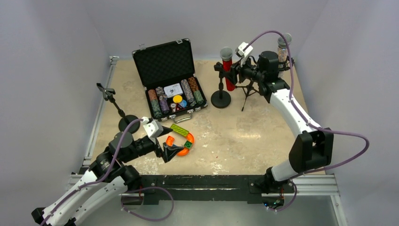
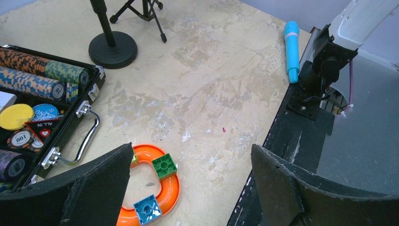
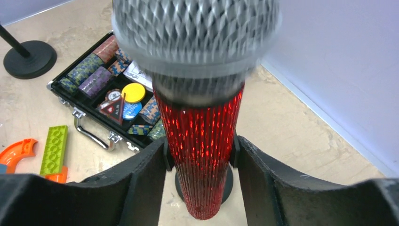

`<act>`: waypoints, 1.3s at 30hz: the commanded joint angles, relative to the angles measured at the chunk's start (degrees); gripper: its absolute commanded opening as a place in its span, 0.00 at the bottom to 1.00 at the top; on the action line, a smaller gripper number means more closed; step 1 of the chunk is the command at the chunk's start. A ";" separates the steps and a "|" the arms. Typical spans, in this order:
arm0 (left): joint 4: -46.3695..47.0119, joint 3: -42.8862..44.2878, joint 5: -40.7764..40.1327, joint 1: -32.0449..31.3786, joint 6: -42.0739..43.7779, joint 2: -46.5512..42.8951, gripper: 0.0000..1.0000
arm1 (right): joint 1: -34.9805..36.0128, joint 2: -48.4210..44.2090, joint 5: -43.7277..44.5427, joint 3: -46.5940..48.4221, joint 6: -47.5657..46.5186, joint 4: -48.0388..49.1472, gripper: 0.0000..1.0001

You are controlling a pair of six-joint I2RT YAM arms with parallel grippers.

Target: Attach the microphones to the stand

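The red glitter microphone (image 1: 228, 71) (image 3: 202, 141) stands upright in the clip of the round-based stand (image 1: 220, 99), its grey mesh head on top. My right gripper (image 1: 235, 70) (image 3: 201, 146) is opening around it, one finger against each side of the clip. Behind that arm, a silver-pink microphone (image 1: 283, 47) sits upright on a tripod stand (image 1: 248, 92). The light-blue microphone (image 2: 291, 49) lies flat by the right arm's base. My left gripper (image 1: 171, 150) (image 2: 192, 148) hangs open and empty over the near table. A third stand (image 1: 123, 120) at the left has an empty clip.
An open black case of poker chips (image 1: 164, 61) lies at the back centre. An orange curved toy track (image 1: 181, 146) (image 2: 162, 188) with blocks and a green brick (image 1: 179, 130) lie under my left gripper. Walls close the table on three sides.
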 commanded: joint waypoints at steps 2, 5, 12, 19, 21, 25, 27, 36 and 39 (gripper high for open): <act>0.63 -0.24 -0.38 -0.07 -0.63 -0.28 0.99 | 0.12 -6.03 -0.97 -1.40 0.87 3.20 0.69; 0.48 -0.18 -0.40 -0.11 -0.65 -0.70 0.99 | 0.04 -7.97 -0.06 -2.76 1.08 2.79 0.80; -0.41 0.11 -0.29 -0.10 -0.57 -1.80 0.99 | -0.05 -12.61 0.48 -4.08 0.41 -2.07 0.94; -0.63 0.35 -0.53 -0.16 -0.32 -2.14 0.99 | -0.14 -17.71 -1.36 -6.68 -1.44 -8.44 0.97; -0.77 0.46 -0.60 -0.15 -0.30 -2.14 0.99 | -0.44 -19.79 -1.63 -8.15 -1.70 -9.31 0.98; -0.77 0.55 -0.53 -0.12 -0.28 -2.23 0.99 | -0.82 -23.00 -1.75 -10.52 -2.93 -11.62 0.98; -0.69 0.55 -0.46 -0.15 -0.22 -2.15 0.99 | -1.16 -24.51 -1.88 -11.55 -3.07 -12.42 0.98; -0.91 0.79 0.00 -0.15 -0.30 -2.10 0.99 | -2.63 -26.06 -0.97 -13.35 -2.34 -12.71 0.98; -1.72 0.99 -0.53 -0.10 -0.54 -2.52 0.99 | -2.98 -26.65 -1.06 -13.11 -2.94 -13.98 0.99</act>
